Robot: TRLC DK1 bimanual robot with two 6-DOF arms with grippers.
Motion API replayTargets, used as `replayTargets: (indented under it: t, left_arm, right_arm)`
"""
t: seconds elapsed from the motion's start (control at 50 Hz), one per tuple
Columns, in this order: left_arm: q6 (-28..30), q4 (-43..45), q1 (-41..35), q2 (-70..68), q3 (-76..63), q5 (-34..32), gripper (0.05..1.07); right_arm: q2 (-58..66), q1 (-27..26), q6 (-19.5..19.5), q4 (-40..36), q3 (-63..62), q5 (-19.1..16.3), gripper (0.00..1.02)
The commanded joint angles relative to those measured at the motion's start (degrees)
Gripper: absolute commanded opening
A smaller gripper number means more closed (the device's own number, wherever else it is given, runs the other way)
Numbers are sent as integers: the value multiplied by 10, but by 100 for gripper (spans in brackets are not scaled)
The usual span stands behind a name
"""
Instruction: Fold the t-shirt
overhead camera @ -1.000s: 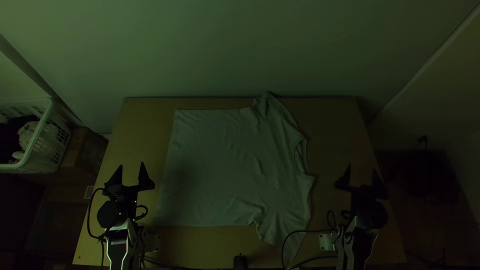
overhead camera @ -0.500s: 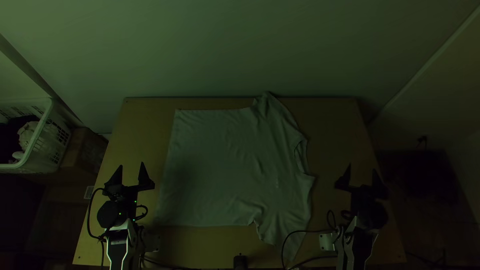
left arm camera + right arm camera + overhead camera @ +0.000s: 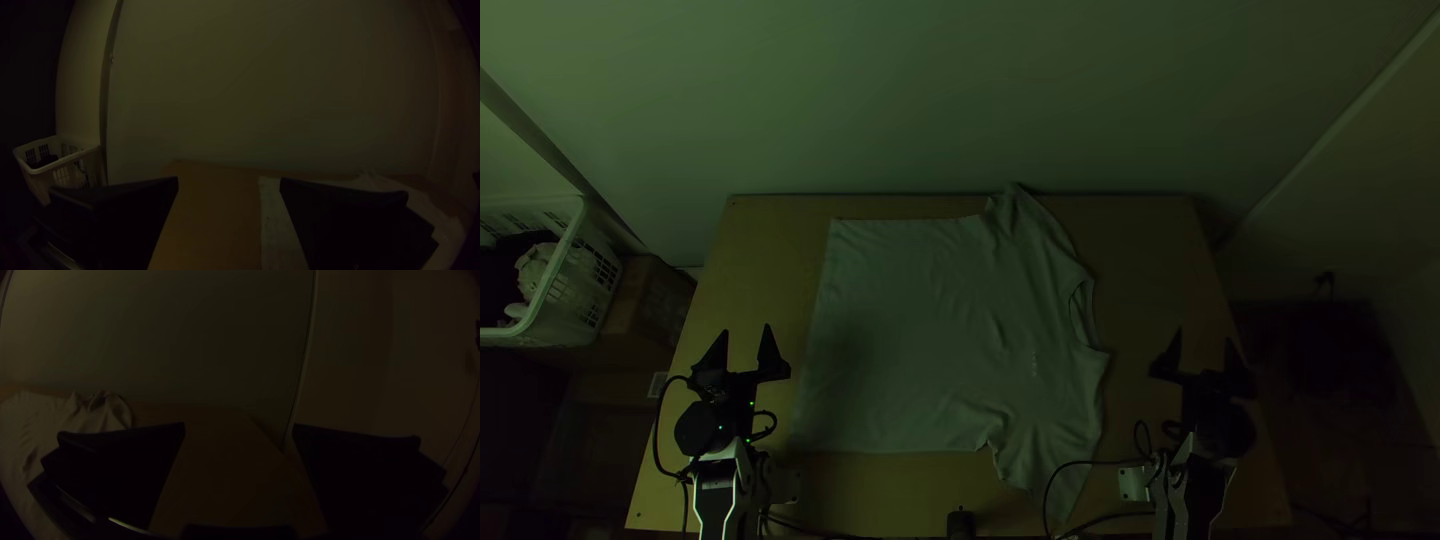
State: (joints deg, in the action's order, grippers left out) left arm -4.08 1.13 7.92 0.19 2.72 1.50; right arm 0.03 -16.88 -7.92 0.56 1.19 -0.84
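Holding both claws beside the cloth, I have the left claw [image 3: 745, 330] spread wide just off the shirt's straight hem, and the right claw [image 3: 1203, 336] wide too, beyond its collar side. The t-shirt [image 3: 910, 330] lies between them on the table [image 3: 770, 240], spread nearly flat, hem toward my left claw and neck opening [image 3: 1083, 312] toward my right. One sleeve [image 3: 1018, 208] is rumpled up at the table's far edge, ahead of both claws; the other [image 3: 1060, 485] points back, nearer the right arm's base. Outward from my left claw, past the table, stands a white basket [image 3: 558, 268].
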Motion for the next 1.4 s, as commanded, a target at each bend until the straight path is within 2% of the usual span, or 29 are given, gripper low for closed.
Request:
replayTargets:
  t: [0.0,0.24,0.42,0.64,1.14,1.38]
  left_arm:
    - [-7,-11,1,-3,-25,-4,103]
    - [9,-17,19,-3,-3,-4,103]
    - [14,-21,32,1,17,-4,103]
    - [23,-21,35,32,62,-4,103]
    - [20,14,29,279,267,-16,103]
    - [16,23,26,403,380,-18,103]
  right_arm:
    - [-3,4,19,-10,-8,1,99]
    - [-3,-5,23,-13,2,5,99]
    - [-1,-2,51,-53,48,5,98]
    - [32,4,53,-41,95,4,99]
    - [302,10,55,57,273,4,98]
    - [444,19,55,60,392,3,98]
